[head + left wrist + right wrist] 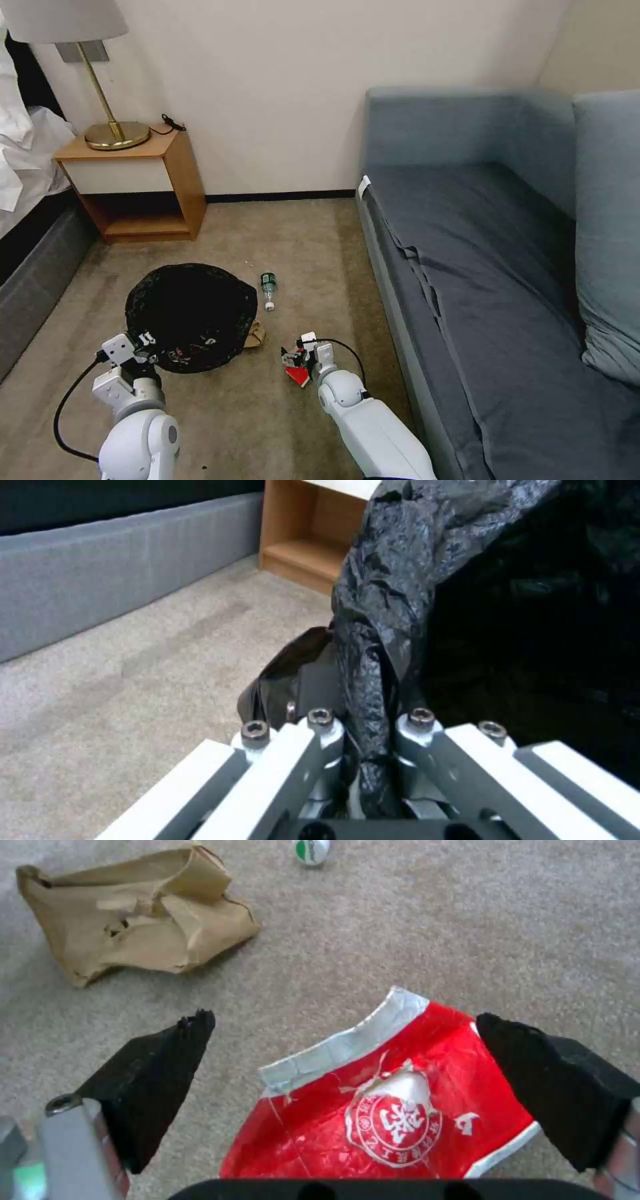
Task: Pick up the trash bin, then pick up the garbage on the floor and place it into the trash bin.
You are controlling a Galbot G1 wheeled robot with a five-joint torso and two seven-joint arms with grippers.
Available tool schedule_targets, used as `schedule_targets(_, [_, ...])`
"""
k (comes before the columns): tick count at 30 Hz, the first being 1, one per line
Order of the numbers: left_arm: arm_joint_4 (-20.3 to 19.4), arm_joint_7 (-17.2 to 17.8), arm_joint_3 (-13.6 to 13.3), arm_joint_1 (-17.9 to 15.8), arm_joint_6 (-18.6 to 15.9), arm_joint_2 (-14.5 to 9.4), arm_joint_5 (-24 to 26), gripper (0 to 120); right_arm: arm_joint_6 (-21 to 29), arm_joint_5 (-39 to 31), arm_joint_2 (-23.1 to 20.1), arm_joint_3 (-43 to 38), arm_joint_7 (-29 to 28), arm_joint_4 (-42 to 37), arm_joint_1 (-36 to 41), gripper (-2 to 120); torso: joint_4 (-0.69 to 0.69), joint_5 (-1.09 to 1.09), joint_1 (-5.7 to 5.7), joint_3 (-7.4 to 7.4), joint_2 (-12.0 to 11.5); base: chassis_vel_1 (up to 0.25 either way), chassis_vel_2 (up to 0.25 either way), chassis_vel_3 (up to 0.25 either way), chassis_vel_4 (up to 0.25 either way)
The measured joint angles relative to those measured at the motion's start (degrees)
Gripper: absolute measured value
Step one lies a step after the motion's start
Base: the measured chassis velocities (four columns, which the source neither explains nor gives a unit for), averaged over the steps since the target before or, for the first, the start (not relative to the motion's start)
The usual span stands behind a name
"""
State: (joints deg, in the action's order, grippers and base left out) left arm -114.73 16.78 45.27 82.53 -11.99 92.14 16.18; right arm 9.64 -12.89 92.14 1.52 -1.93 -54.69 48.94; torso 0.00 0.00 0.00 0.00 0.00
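On beige carpet (220,413), right end effector (347,1040) (spread) straddles red-and-white packet (400,1105); left end effector (363,725) clamps trash bin (191,317).

Beige carpeted floor (293,233) between a bed, a wooden nightstand (143,190) and a grey sofa (507,267). Lying on the carpet: a small clear bottle (269,289) with a dark green label, on its side; near it, a crumpled tan paper bag (137,915); apart from the bag, a flattened red-and-white packet (387,1105).
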Motion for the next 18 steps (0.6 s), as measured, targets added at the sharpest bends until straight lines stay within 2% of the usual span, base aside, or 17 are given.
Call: schedule_targets(18, [-0.1,-0.05,0.16,0.06,0.06,0.0,-0.23,4,-1.7,1.86,0.03,-0.93,0.91,3.02,-0.48,100,0.0,0.0,0.0,0.0,0.0,0.0,0.0,0.0,0.0])
